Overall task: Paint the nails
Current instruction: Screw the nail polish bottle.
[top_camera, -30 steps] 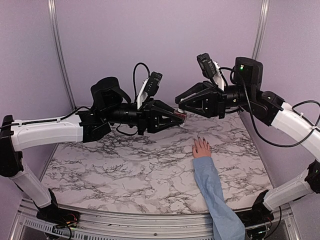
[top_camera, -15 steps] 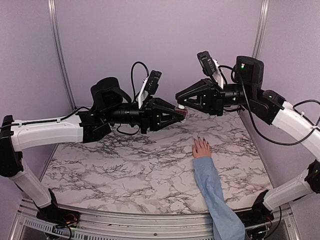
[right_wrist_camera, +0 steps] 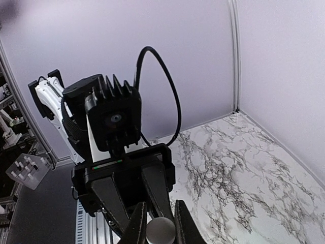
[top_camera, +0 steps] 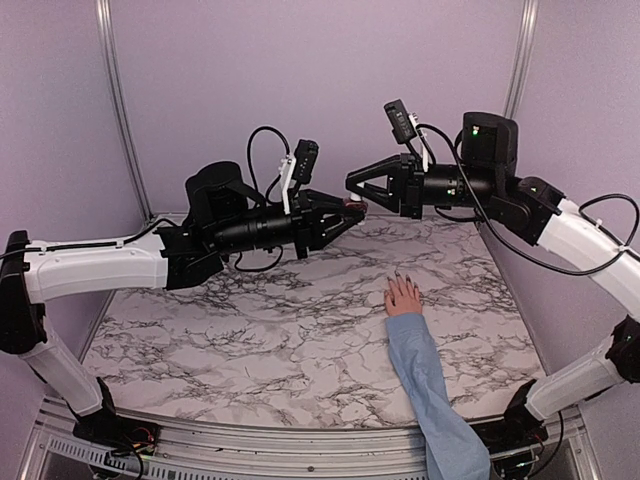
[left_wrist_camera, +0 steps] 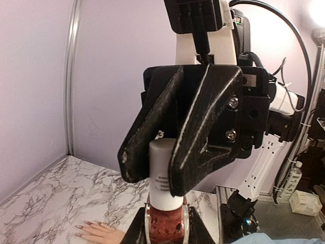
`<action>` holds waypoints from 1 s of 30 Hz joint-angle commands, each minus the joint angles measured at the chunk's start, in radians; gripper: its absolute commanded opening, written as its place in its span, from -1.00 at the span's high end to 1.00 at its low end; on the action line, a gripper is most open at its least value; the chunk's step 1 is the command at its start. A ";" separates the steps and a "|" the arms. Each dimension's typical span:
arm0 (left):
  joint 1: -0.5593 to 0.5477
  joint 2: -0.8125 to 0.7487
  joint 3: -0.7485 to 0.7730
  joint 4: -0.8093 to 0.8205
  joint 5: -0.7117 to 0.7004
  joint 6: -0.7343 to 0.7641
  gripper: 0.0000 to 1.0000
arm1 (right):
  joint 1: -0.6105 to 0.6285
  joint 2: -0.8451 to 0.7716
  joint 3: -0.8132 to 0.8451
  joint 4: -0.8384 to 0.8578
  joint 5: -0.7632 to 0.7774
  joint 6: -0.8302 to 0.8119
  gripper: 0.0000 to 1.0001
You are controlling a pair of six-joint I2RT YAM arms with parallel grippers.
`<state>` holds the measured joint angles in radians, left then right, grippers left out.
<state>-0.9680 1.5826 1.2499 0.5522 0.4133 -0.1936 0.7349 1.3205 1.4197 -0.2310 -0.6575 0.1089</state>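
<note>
A small nail polish bottle [top_camera: 352, 207] with a red-brown glass body [left_wrist_camera: 165, 223] and a white cap [left_wrist_camera: 162, 173] hangs in mid-air between the arms. My left gripper [top_camera: 343, 213] is shut on the glass body. My right gripper [top_camera: 352, 186] comes from the right, its jaws closed on the cap [right_wrist_camera: 160, 231]. A pinkish hand [top_camera: 403, 296] in a light-blue sleeve [top_camera: 430, 390] lies flat on the marble table [top_camera: 250, 330], below and right of the bottle. Its dark nails [top_camera: 397, 275] point to the back; they also show in the left wrist view [left_wrist_camera: 81, 227].
Purple walls with metal corner posts [top_camera: 118, 100] close in the table at back and sides. The forearm runs from the near right edge toward the middle. Both arms are stretched high over the table's back half.
My right gripper's jaws, partly open a second ago, have narrowed and closed round the bottle's cap. Both grippers have shifted a little and the bottle with them. The hand has not moved.
</note>
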 commanded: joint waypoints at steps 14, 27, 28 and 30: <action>-0.065 0.094 0.046 -0.005 -0.594 0.116 1.00 | 0.071 0.064 0.030 -0.079 0.437 0.119 1.00; -0.155 0.228 0.175 -0.003 -0.827 0.244 1.00 | 0.108 0.094 0.002 -0.053 0.634 0.191 1.00; -0.158 0.229 0.177 -0.003 -0.829 0.248 1.00 | 0.108 0.097 0.006 -0.056 0.638 0.191 1.00; -0.159 0.223 0.169 -0.003 -0.835 0.240 1.00 | 0.108 0.096 0.011 -0.061 0.646 0.187 1.00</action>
<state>-1.1103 1.8000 1.3811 0.5179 -0.3832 -0.0006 0.8051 1.3975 1.4094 -0.2859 -0.0021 0.2668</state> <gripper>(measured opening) 0.195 0.130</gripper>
